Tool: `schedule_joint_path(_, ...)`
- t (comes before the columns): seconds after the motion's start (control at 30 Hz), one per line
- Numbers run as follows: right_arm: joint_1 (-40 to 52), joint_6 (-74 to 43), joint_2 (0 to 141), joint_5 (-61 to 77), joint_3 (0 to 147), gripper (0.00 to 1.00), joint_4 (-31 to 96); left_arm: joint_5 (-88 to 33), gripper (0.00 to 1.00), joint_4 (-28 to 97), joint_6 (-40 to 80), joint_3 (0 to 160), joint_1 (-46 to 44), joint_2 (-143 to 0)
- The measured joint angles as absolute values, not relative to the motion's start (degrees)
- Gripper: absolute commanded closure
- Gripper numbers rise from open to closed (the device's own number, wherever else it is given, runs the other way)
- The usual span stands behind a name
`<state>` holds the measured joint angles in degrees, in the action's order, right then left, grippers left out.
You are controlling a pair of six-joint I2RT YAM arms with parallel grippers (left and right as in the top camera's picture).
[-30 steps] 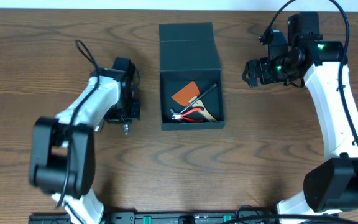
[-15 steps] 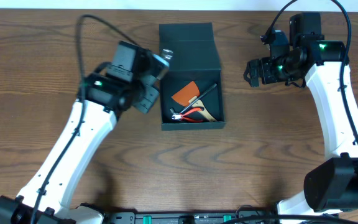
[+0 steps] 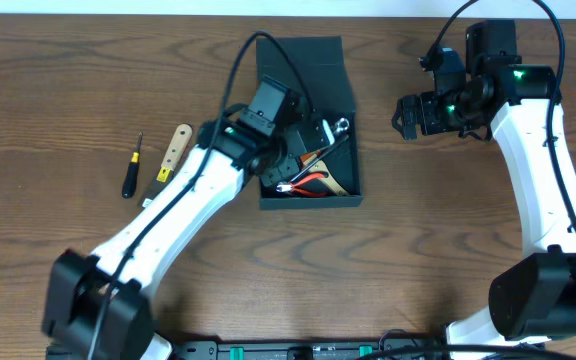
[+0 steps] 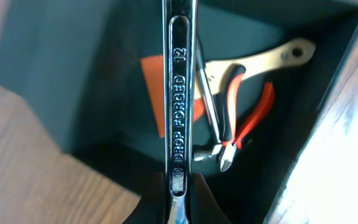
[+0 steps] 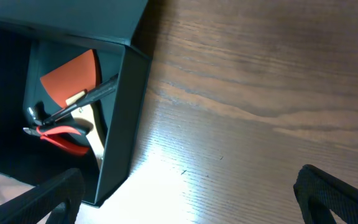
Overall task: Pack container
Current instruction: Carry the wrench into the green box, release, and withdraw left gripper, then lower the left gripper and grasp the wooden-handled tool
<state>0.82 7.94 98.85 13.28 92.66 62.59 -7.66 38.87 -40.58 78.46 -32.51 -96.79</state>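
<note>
- Container [image 3: 308,203] sits mid-worktop [image 3: 448,260], toward the far edge. Its flap lid [image 3: 303,75] stands open on the far side.
- Left gripper [image 3: 314,133] is over the container's open top, clenched on a wrench [image 4: 178,93].
- Left wrist view: the shank reads "DROP FORGED 12". Its near end is buried between the dark fingers and its far end is cut off by the frame top.
- Can't tell whether the wrench touches anything below it.
- Inside the container:
  - red-handled cutters [image 5: 59,138]
  - an orange flat piece [image 5: 73,78], split by the wrench in the left wrist view
  - a pale wooden handle [image 4: 266,55] with a hole at its end
  - a thin dark tool [image 5: 92,93] lying across them, type unclear
- Overhead, the left arm covers the left part of the opening, so that corner of the floor is unseen.
- Right gripper [image 3: 401,116] is released, jaws wide, holding nothing, over bare worktop right of the container. Only its finger [image 5: 48,196] tips show at the bottom corners of the right wrist view.
- On the worktop, well left of the container: a small screwdriver [image 3: 131,167] and just right of it a wooden-handled tool [image 3: 173,153]. That tool's near end runs under the left arm, so its type is unclear.
</note>
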Motion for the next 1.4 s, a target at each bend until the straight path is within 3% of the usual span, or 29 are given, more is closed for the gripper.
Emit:
schedule_joint_path(0.33,0.8,7.9,98.9,13.3,92.7,0.01,62.6,-7.7,0.94,38.8,-41.0,78.5,-32.5,-104.8)
schedule_joint_path(0.37,0.8,7.9,98.9,13.3,92.7,0.01,62.6,-7.7,0.89,38.8,-41.0,78.5,-32.5,-105.3)
schedule_joint_path(0.4,0.8,7.9,98.9,13.3,92.7,0.01,62.6,-7.7,0.75,38.8,-41.1,78.5,-32.5,-105.9)
schedule_joint_path(0.53,0.8,7.9,98.9,13.3,92.7,0.01,62.6,-7.8,0.73,38.7,-40.5,78.5,-32.5,-107.9)
schedule_joint_path(0.57,0.8,7.9,98.9,13.3,92.7,0.01,62.6,-7.8,0.55,38.7,-40.5,78.5,-32.5,-108.2)
schedule_joint_path(0.6,0.8,7.9,98.9,13.3,92.7,0.01,62.6,-7.7,0.44,38.7,-40.8,78.5,-32.5,-108.4)
schedule_joint_path(0.73,0.8,7.9,98.9,13.3,92.7,0.01,62.6,-7.7,0.4,38.9,-40.3,78.5,-32.5,-108.5)
schedule_joint_path(0.9,0.8,7.9,98.9,13.3,92.7,0.01,62.6,-7.0,0.27,41.1,-40.2,78.5,-32.5,-107.1)
schedule_joint_path(1.0,0.8,7.9,98.9,13.3,92.7,0.01,62.6,-3.9,0.11,42.1,-40.4,78.5,-32.5,-102.1)
schedule_joint_path(1.13,0.8,7.9,98.9,13.3,92.7,0.01,62.6,0.7,0.0,42.2,-40.0,79.4,-32.0,-91.3)
schedule_joint_path(1.4,0.8,7.9,98.9,13.3,92.7,0.01,62.6,3.2,0.01,47.7,-37.0,81.4,-19.3,-83.6)
